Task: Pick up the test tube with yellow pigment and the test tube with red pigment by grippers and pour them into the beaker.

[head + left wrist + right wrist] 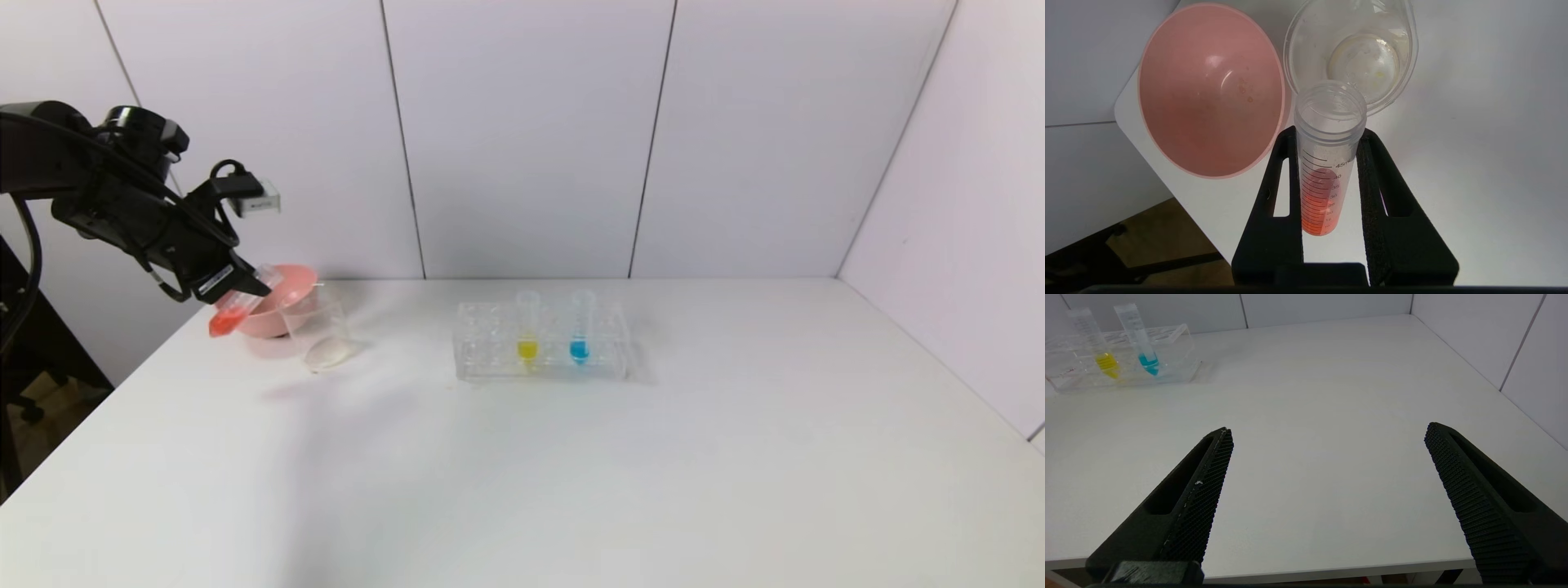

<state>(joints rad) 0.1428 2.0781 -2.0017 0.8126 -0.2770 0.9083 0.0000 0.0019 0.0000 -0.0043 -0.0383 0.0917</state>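
While left gripper point(245, 287) clamps tilted red test tube point(1327, 163), mouth toward beaker point(1351, 53)

Slim clear graduated plastic tube point(1327, 163): red-orange liquid, black scale marks. Round pink plastic bowl point(1208, 90). Clear rack tubes: yellow liquid point(527, 349), blue liquid point(580, 351). Black cross-hatched gripper fingers point(1208, 486).

- A white, smooth table point(571, 474) carries everything.
- A pink round plastic bowl point(282, 314) sits right under the left gripper point(245, 287).
- A small clear cylindrical beaker point(320, 336) stands beside it, touching the bowl.
- A clear plastic tube rack point(543, 353) stands well apart from that gripper, toward the right.
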